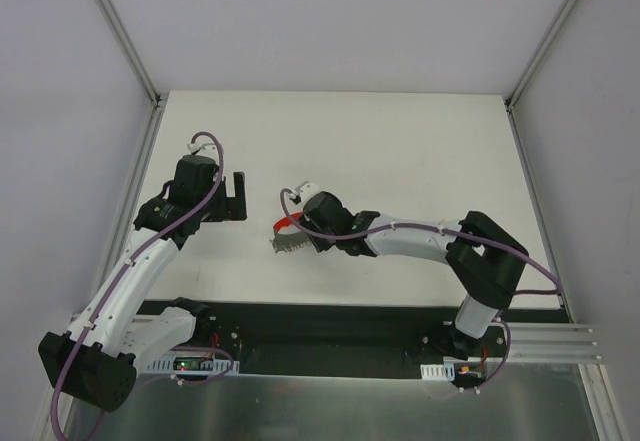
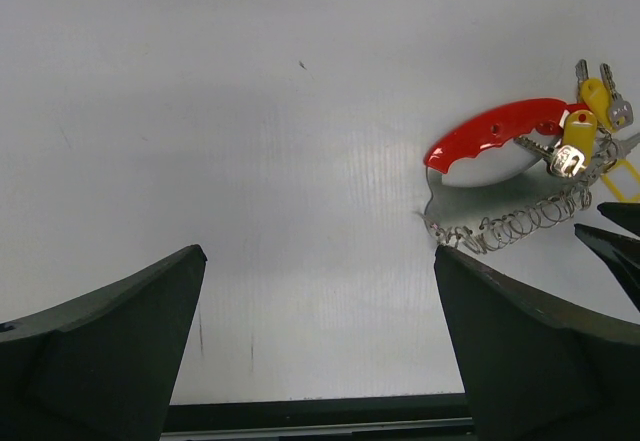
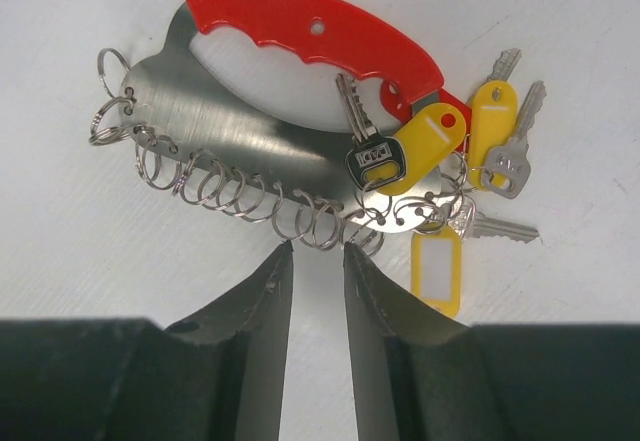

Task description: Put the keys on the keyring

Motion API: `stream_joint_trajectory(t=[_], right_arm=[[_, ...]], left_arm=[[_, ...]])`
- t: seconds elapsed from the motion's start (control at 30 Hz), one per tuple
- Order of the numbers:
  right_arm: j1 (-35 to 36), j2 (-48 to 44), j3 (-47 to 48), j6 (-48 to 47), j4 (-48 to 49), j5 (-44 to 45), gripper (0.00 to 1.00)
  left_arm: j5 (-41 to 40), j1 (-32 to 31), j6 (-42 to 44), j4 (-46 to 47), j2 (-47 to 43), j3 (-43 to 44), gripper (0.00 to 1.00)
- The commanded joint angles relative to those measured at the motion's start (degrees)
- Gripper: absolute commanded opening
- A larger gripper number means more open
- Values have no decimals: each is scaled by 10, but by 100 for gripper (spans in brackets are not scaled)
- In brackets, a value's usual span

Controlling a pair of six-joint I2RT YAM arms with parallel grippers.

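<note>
The keyring, a steel plate edged with several small rings under a red curved band, lies flat on the white table. Keys with yellow heads bunch at its right end, overlapping the plate and rings. My right gripper stands just below the ring row with its jaws a narrow gap apart, holding nothing. The top view shows it at the keyring. My left gripper is wide open and empty, left of the keyring and the keys. The top view shows it apart from the bunch.
A yellow-framed blank tag and plain silver keys lie with the bunch. White walls enclose the table. A black strip with the arm bases runs along the near edge.
</note>
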Motion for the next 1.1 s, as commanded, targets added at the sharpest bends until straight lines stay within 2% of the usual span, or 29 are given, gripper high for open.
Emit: stream_joint_trajectory(t=[0.0,0.17,0.4,0.63,1.07], right_arm=[[2,21,32,8,6,31,29],[7,45,44,1,4,27,24],[11,59,58,-9,-3,33,23],[12,64,61,-15,-19,65,12],[14,71,61,-23,-28,74,9]], left_arm=[[6,6,7,8,-2,-1,99],[7,6,6,8,-3,-1,99],[9,6,7,9,-2,-1,99],[9,6,7,9,-3,-2,99],[10,6,7,8,-1,-2,99]])
